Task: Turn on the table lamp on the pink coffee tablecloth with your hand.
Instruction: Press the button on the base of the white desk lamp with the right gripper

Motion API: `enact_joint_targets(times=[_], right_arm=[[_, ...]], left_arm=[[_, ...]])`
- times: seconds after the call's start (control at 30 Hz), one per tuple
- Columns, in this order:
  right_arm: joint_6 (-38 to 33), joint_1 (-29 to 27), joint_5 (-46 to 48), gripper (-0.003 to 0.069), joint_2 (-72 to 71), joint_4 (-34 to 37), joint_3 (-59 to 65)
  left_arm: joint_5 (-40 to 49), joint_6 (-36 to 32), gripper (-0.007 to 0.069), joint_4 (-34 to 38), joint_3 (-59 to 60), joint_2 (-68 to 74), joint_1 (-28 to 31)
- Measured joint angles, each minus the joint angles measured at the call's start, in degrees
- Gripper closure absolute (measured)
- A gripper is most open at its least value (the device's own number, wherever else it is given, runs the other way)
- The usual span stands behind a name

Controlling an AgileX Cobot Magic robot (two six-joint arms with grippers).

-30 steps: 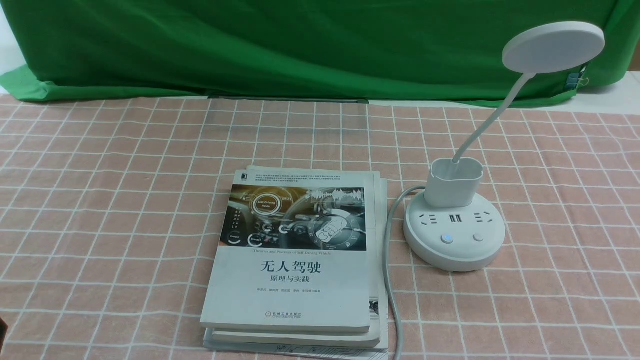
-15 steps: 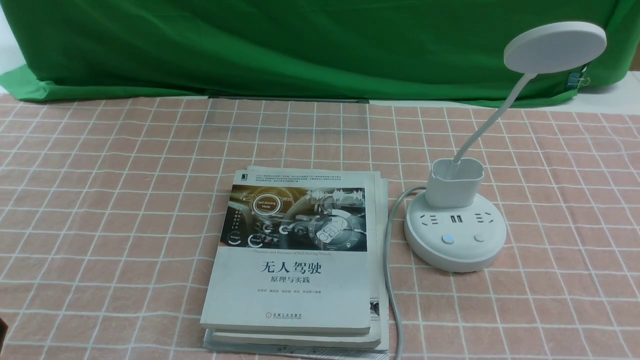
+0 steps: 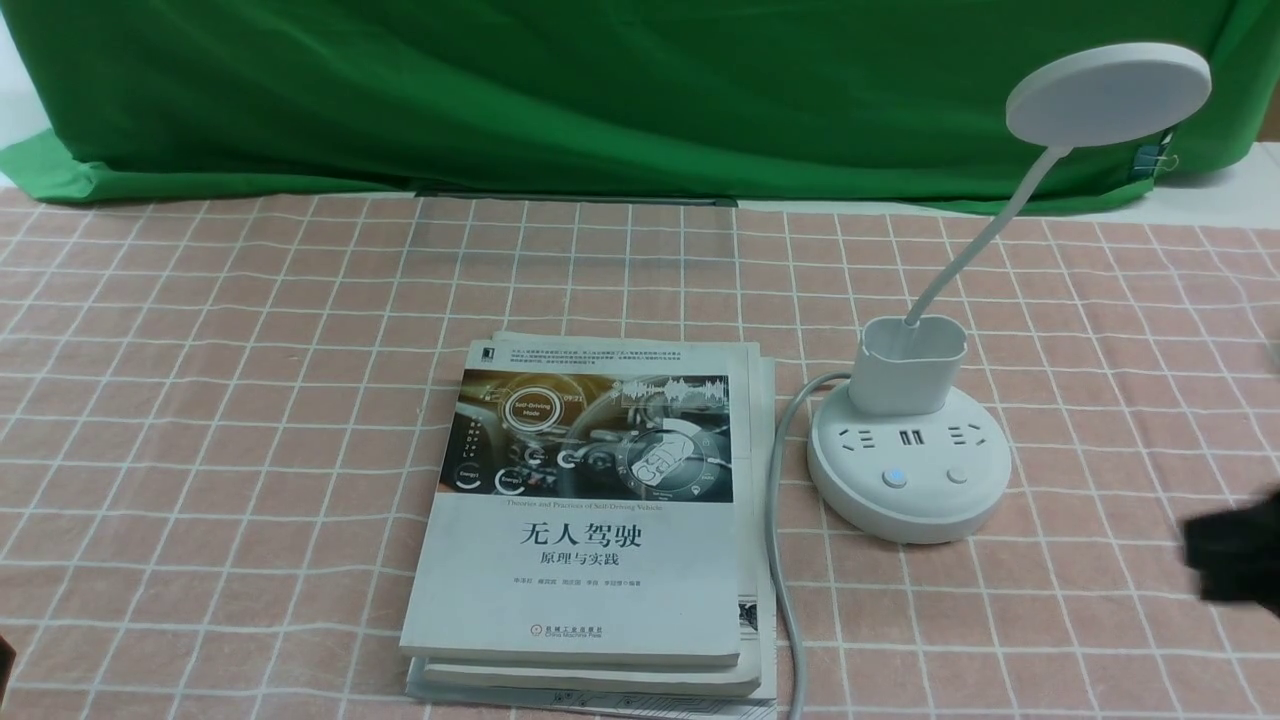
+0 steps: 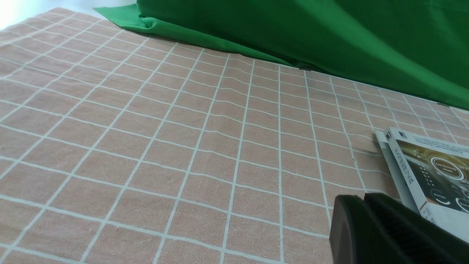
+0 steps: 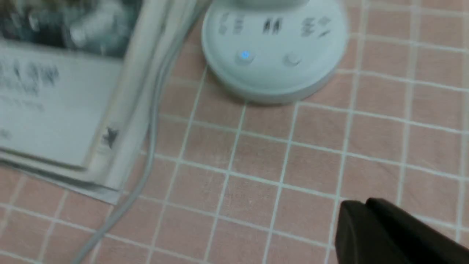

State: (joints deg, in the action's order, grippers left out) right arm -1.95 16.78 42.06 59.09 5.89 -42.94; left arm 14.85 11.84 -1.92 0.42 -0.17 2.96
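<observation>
The white table lamp (image 3: 908, 470) stands on the pink coffee tablecloth (image 3: 250, 400), right of centre. Its disc head (image 3: 1108, 93) is up at the right and looks unlit. The left button (image 3: 895, 477) on the round base glows blue; the right button (image 3: 958, 475) is dark. The base also shows blurred in the right wrist view (image 5: 273, 47). My right gripper (image 5: 362, 205), a blurred black shape at the right edge of the front view (image 3: 1235, 550), is shut and empty, hanging to the right of and nearer than the base. My left gripper (image 4: 361, 198) is shut and empty over the cloth, left of the books.
A stack of books (image 3: 590, 520) lies just left of the lamp, and its corner shows in the left wrist view (image 4: 428, 168). The lamp's grey cord (image 3: 780, 560) runs between books and base toward the front edge. A green cloth (image 3: 600, 90) hangs along the back.
My right gripper has come into the front view at the right edge; it was out of view before. The lamp, books and cord have not moved.
</observation>
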Motion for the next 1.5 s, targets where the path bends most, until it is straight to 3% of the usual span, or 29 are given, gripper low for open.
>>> enact_joint_targets(times=[0.2, 0.6, 1.5], right_arm=[[-5.35, 1.16, -3.23, 0.0627, 18.38, 0.00, -7.59], [-6.79, 1.16, -3.91, 0.0627, 36.72, 0.22, -17.32], [-7.81, 1.16, -7.61, 0.0627, 44.97, 0.34, -22.58]], left_arm=[[0.00, 0.13, 0.0606, 0.00, 0.00, 0.00, 0.00], [-0.06, 0.07, 0.0606, 0.00, 0.00, 0.00, 0.04], [-0.42, 0.03, 0.0606, 0.00, 0.00, 0.00, 0.04]])
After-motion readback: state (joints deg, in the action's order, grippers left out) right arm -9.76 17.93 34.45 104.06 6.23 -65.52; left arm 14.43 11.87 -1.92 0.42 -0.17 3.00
